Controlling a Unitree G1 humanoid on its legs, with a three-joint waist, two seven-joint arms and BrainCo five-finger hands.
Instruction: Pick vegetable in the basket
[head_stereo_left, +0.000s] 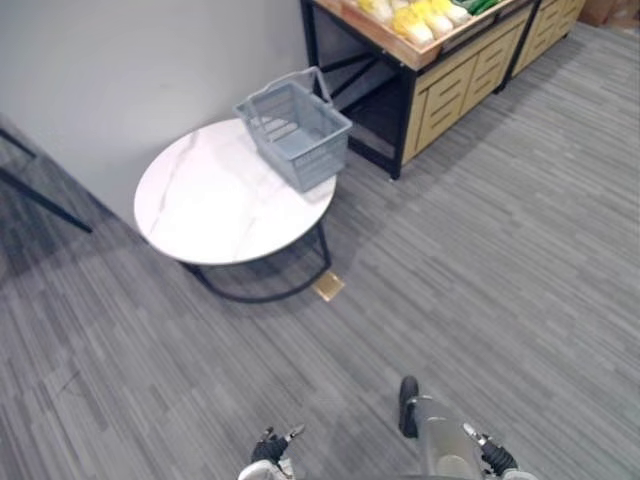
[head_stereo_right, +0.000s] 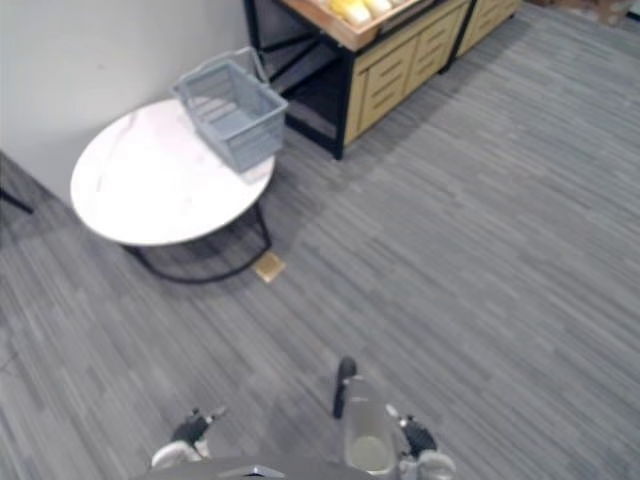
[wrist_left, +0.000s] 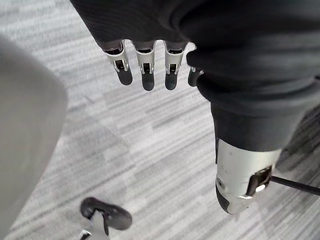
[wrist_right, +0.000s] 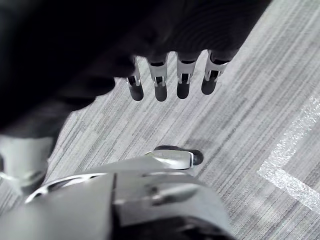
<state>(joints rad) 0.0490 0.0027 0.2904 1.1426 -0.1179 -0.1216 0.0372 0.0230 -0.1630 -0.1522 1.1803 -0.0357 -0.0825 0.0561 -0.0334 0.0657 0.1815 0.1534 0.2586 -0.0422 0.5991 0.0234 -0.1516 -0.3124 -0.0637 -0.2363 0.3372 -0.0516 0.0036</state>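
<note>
The grey basket sits at the far right edge of the round white table. Yellow vegetables lie on the wooden stand past the table. The left hand and the right hand hang over the grey floor. Their fingers are loose and hold nothing.

Both eye views look down from the head, well back from the worktop, sharing it and its basket. Wrist views look closely past left hand and right hand onto floor.
</note>
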